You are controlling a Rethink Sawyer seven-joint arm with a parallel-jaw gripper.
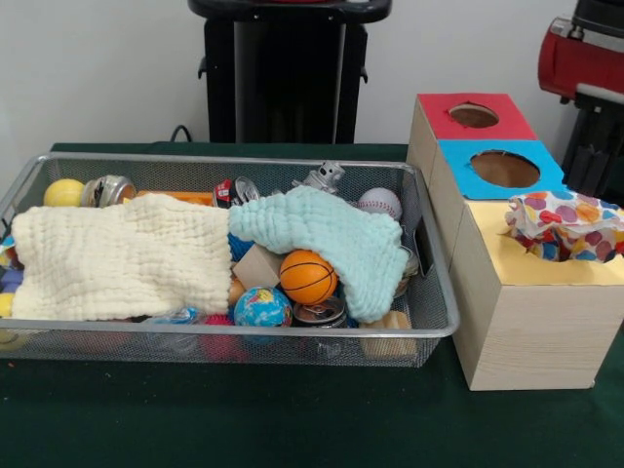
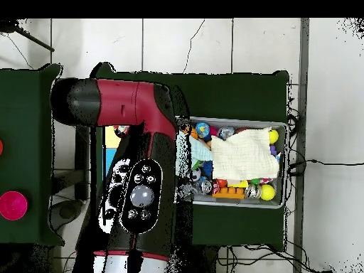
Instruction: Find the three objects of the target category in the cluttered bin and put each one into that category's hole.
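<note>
Polka-dot cloth (image 1: 565, 222) stuffed in yellow box hole, bin (image 1: 444, 322) w/ towels+balls; gripper state unseen

No legible text, labels, brand marks, numbers or signs in either view. Tins in the wire bin (image 1: 429, 331) carry printed wrappers, e.g. the tin (image 1: 107, 189) at the far left corner, but the print is too small and blurred to read. The globe ball (image 1: 261, 307) shows map colours only, no readable names. Box tops are plain colour. Arm housing (image 2: 138, 195) shows buttons, no readable markings.
</note>
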